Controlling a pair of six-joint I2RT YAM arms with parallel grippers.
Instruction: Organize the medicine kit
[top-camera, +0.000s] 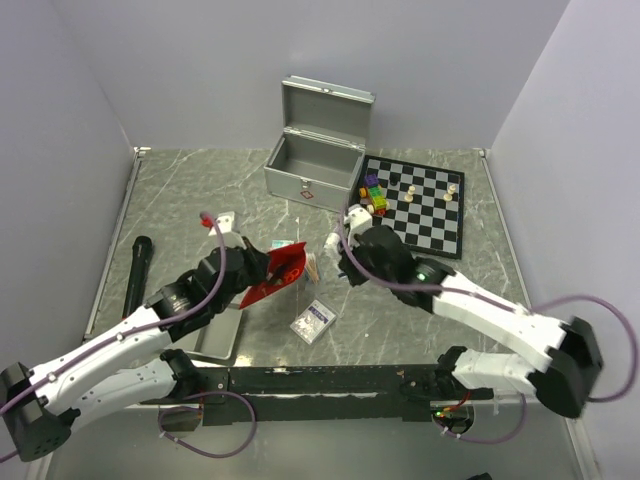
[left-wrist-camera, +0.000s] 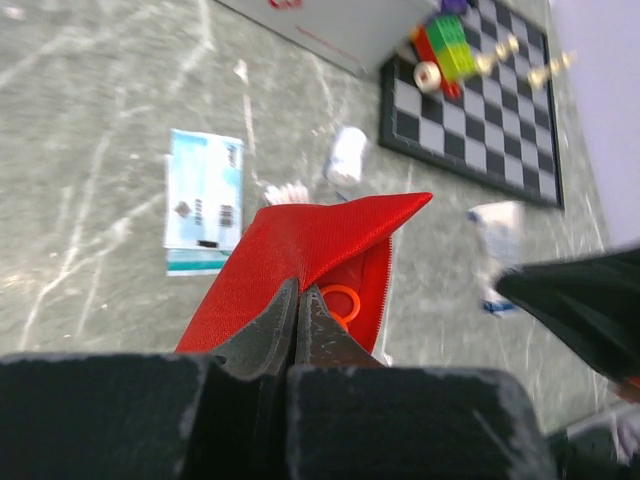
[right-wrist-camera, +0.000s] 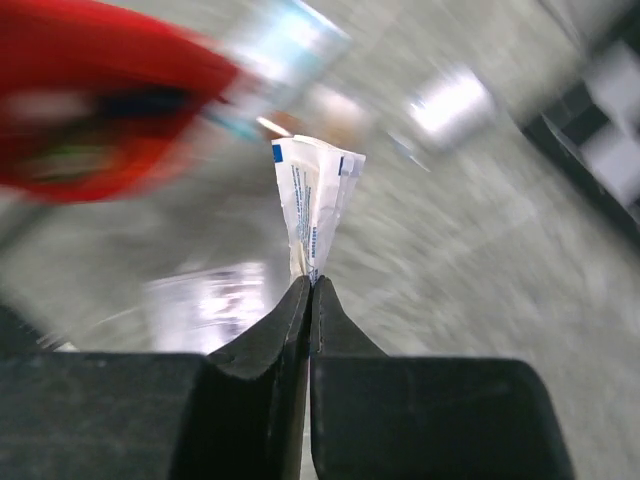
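Red fabric marks the pouch (top-camera: 276, 277), held up just left of the table's centre. The left gripper (left-wrist-camera: 298, 300) is pressed together on its near edge, and its mouth gapes toward the right. The right gripper (right-wrist-camera: 311, 290) pinches a white-and-blue sachet (right-wrist-camera: 315, 200) by its lower edge, just right of that mouth.

I judge the sachet should enter free end first through the zip gap, with the left arm holding the opening steady and release coming only once it is well inside. An orange ring (left-wrist-camera: 340, 300) in the mouth could snag it.

A blue-and-white card (left-wrist-camera: 203, 200) lies on the table just beyond the pouch, and a blister card (top-camera: 314, 320) lies nearer. The open metal case (top-camera: 310, 165) stands far, with the chessboard (top-camera: 425, 215) to its right.
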